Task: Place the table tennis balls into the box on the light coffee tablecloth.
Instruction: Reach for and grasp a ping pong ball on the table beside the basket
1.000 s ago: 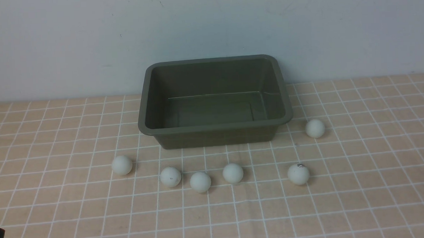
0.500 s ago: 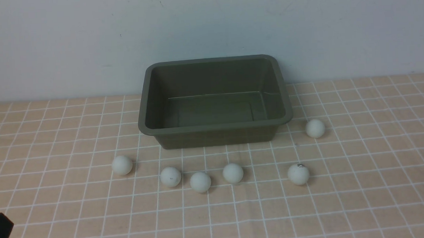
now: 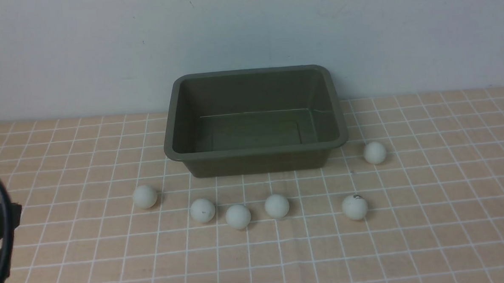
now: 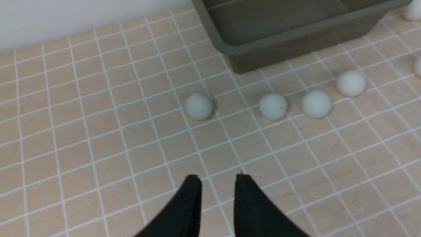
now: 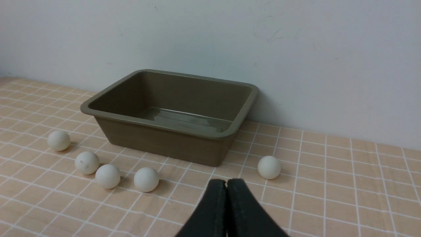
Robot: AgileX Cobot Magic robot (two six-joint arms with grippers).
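Left gripper jaws part-open, empty; right gripper jaws closed. Six matte white balls on peach-tan gridded cloth, outside rectangular olive-green plastic tub.

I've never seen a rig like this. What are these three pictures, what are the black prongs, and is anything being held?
This is a two-armed robot. The front view comes from a camera between its arms, and the other two come from cameras on its wrists, so the black prongs are gripper fingers. The left gripper is open with a small gap and the right gripper is shut. Neither holds anything. On the checked tablecloth stands an empty green box. Six white balls lie on the cloth, five in front of the box and one near its right corner.
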